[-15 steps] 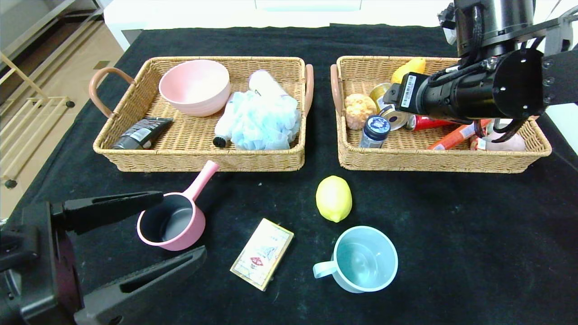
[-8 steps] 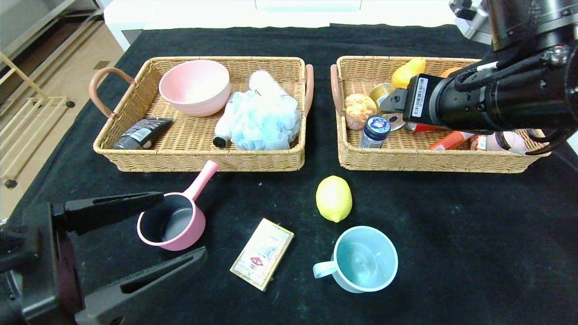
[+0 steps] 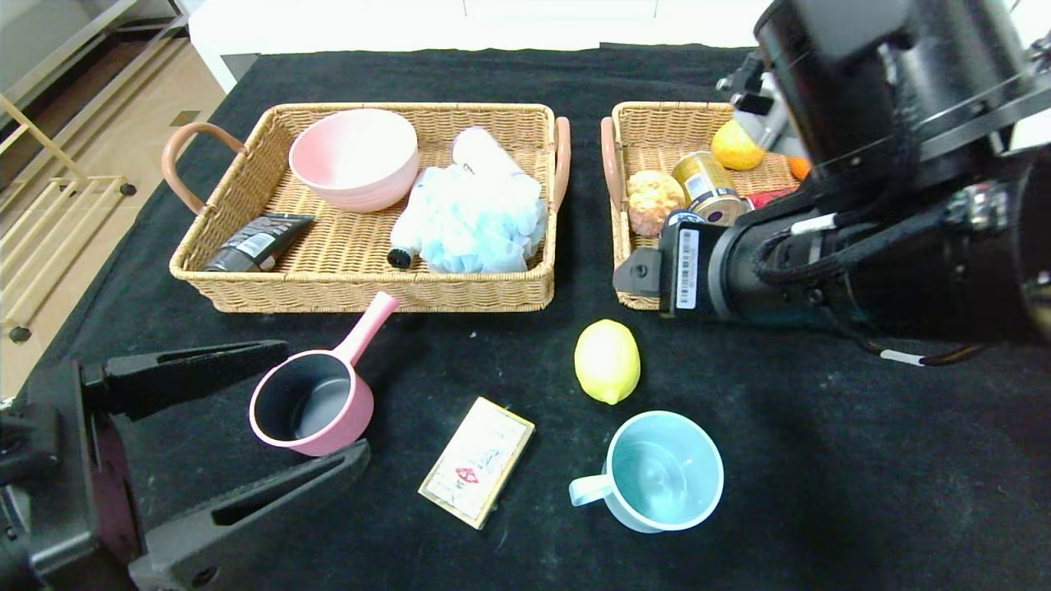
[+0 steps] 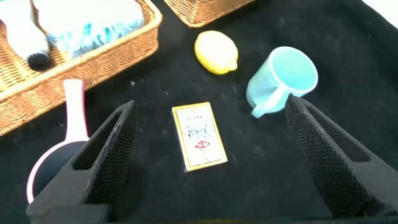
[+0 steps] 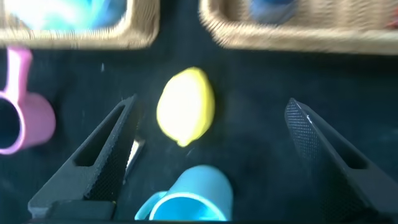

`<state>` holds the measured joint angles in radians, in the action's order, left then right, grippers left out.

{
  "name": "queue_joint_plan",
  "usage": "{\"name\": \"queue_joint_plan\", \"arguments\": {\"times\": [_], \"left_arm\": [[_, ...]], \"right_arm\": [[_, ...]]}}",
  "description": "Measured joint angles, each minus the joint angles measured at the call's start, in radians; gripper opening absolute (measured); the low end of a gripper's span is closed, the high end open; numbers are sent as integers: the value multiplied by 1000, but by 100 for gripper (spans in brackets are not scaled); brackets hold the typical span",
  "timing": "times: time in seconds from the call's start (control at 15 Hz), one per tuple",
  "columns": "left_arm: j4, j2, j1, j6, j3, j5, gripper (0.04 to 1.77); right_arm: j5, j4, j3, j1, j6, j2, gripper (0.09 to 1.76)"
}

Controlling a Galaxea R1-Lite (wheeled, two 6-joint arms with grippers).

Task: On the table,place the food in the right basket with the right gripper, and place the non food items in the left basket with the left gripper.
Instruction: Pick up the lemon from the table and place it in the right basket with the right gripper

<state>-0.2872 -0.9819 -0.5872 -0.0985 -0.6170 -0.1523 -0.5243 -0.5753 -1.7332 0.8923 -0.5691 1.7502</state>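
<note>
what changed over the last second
The right tool left the right basket empty and open, swinging forward toward the lemon; the gold can is uncovered. The left tool, open beside the pink pan, barely shifted. Box and mug stayed.

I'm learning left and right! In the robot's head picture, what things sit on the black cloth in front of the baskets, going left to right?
Pink pan → beige box → yellow lemon → blue mug.
</note>
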Motion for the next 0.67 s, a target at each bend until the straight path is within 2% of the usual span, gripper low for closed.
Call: {"name": "queue_joint_plan", "arguments": {"times": [0.27,0.53,0.67], "left_arm": [[4,13,0,-16,3,-1,172],[6,20,-1,-39,7,-5,172],[6,20,0,-39,8,-4,172]], "right_arm": [[-76,4,-13,41,0,109,170],[-85,4,-50,46,-11,190,170],[-119,6,-56,40,-15,219,170]]}}
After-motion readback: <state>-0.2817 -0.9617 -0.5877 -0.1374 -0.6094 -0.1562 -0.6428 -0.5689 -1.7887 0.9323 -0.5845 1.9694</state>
